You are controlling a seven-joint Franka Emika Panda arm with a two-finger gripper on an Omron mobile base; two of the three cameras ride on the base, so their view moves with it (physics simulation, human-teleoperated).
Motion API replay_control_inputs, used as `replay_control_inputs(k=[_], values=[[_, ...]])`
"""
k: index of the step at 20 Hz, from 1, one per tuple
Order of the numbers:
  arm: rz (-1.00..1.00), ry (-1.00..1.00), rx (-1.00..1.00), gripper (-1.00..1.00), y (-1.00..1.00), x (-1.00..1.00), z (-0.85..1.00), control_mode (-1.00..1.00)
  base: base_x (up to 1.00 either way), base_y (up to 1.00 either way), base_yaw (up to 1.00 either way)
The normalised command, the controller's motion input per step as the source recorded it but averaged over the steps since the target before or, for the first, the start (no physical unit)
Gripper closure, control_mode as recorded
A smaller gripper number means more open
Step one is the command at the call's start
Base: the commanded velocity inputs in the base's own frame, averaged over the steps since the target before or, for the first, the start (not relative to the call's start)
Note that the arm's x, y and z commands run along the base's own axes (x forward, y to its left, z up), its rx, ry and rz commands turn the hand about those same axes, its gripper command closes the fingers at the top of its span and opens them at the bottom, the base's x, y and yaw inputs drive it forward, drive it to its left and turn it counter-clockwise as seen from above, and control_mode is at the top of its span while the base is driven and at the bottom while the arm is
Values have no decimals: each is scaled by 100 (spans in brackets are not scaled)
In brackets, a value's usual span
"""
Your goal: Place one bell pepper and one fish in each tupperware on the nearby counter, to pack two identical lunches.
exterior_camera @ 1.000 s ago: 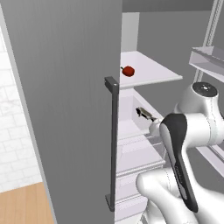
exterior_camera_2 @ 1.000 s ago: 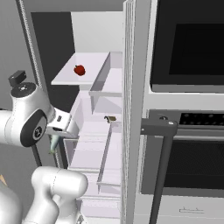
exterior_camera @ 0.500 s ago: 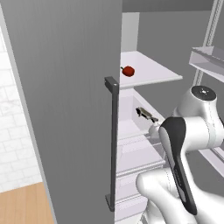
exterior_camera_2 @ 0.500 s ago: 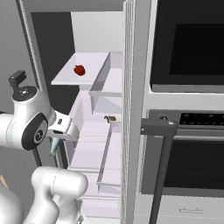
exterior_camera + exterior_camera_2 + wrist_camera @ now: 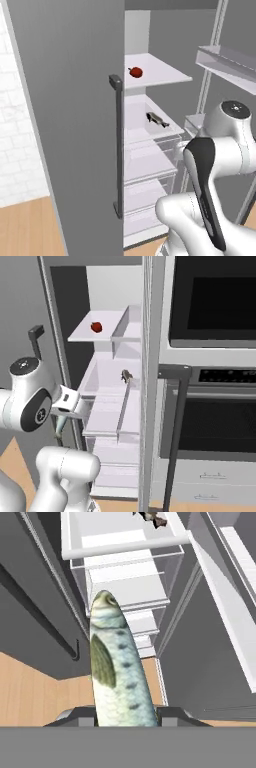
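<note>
Between the fingers (image 5: 122,714), the fish (image 5: 117,667) stays clamped.

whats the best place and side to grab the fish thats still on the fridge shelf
Take the fish across its body near the middle, where it looks thickest, not the thin tail. It lies flat near the front of the lower shelf with open space above, so come in from the open front and slightly above. The gripper is shut on another fish.

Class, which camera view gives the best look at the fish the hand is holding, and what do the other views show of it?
The hand view: the held fish runs up the frame, scales and fin plain, gripped at the bottom by the hand. The right base view shows just a small greenish sliver hanging below the hand. In the left base view the arm blocks it.
</note>
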Motion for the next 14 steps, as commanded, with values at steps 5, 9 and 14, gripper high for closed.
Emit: replay_control_inputs(k=[5, 9, 14], values=[[0, 0, 0, 100, 0, 0, 0, 100, -100, 1, -1], [0, 0, 0, 100, 0, 0, 0, 100, -100, -3, -16], [0, 0, 0, 100, 0, 0, 0, 100, -70, -32, -50]])
